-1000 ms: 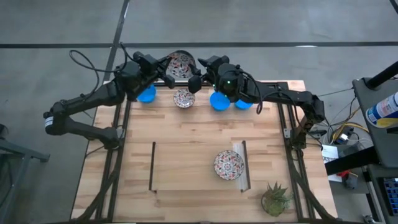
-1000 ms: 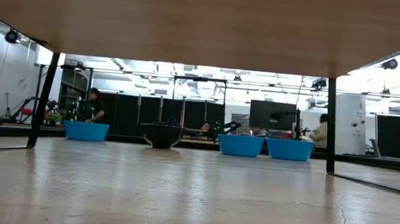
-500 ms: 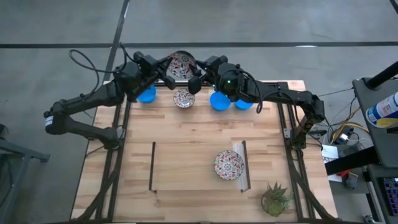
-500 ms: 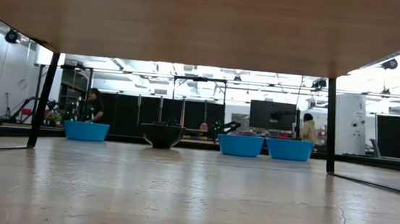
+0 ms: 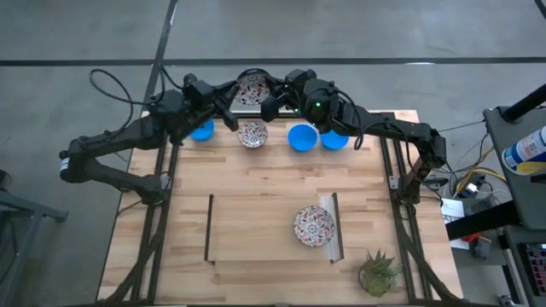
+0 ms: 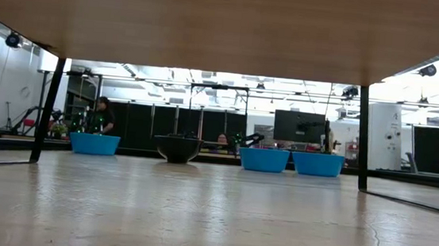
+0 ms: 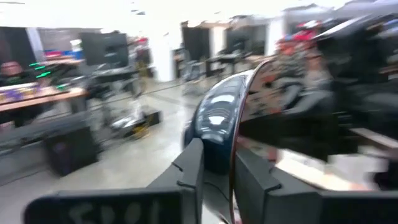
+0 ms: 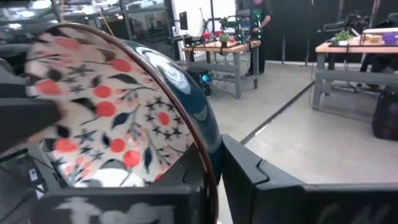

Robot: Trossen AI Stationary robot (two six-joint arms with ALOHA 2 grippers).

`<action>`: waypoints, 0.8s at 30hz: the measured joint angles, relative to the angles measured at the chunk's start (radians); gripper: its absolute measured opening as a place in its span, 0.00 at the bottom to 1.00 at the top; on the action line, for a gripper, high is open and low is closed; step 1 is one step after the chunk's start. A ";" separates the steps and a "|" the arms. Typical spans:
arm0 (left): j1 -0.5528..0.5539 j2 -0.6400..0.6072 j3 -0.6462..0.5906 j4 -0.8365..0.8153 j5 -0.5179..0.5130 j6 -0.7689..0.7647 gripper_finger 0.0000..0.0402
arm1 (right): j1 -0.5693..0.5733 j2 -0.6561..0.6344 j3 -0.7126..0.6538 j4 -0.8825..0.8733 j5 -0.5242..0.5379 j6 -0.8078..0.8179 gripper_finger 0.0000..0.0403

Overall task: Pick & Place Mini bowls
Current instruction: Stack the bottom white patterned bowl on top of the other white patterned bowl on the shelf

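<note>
Bowl (image 5: 250, 89) with floral pattern is at top centre of the high view, past the table (image 5: 256, 188) edge — right gripper (image 5: 271, 104) pinches its rim, jaws nearly closed, left gripper is opening to let go.

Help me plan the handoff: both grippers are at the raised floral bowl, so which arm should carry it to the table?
Right, probably. The right gripper clamps the floral bowl's rim, while the left gripper is opening to let go, and the right arm is nearer the floral bowl already placed.
</note>
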 joint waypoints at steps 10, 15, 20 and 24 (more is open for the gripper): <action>-0.004 -0.013 0.034 0.011 0.136 -0.033 0.35 | -0.014 0.002 0.077 -0.018 -0.075 -0.066 0.03; -0.029 -0.040 0.033 0.021 0.146 -0.033 0.38 | -0.032 0.002 0.143 -0.111 -0.102 -0.085 0.03; -0.034 -0.061 0.031 0.022 0.200 -0.051 0.38 | -0.058 0.001 0.206 -0.206 -0.125 -0.076 0.03; -0.033 -0.064 0.031 0.025 0.280 -0.083 0.38 | -0.078 0.000 0.240 -0.276 -0.134 -0.072 0.03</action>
